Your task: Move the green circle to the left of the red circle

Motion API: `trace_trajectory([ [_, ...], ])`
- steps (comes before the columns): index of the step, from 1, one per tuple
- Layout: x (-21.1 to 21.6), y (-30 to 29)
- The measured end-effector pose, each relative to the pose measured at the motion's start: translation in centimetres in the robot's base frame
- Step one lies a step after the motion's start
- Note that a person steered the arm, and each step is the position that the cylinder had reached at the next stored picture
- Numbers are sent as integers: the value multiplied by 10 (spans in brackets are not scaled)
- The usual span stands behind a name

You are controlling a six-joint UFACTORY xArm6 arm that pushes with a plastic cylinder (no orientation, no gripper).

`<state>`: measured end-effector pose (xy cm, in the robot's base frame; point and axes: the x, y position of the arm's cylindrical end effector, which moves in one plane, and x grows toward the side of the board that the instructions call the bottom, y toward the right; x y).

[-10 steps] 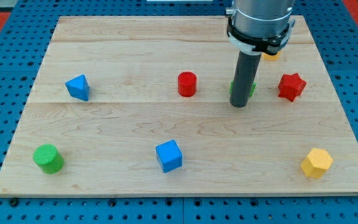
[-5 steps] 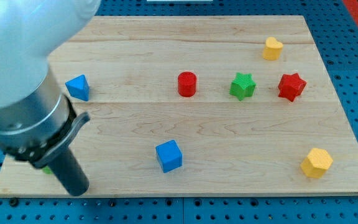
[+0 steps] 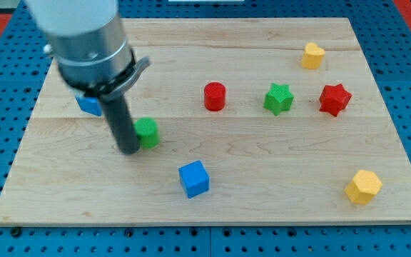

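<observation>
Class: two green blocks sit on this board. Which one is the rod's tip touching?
The green circle, beside my tip. The green star stands far off.

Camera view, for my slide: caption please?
My tip touches the green circle on its left, down-left of the red circle.

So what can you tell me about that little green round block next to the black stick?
The green circle is a short, upright cylinder, plain bright green and plastic-looking, standing on the wooden board. It sits toward the view's left, lower and further left than the red circle, above and left of the blue cube. My tip is against its left side, partly hiding it.
</observation>
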<state>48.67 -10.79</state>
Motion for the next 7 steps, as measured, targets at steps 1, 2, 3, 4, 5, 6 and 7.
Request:
trace_trajectory([
  [1,-23,41],
  [2,-25,56],
  [3,-15,94],
  [4,-31,98],
  [5,-48,69],
  [6,-46,40],
  [7,-47,38],
])
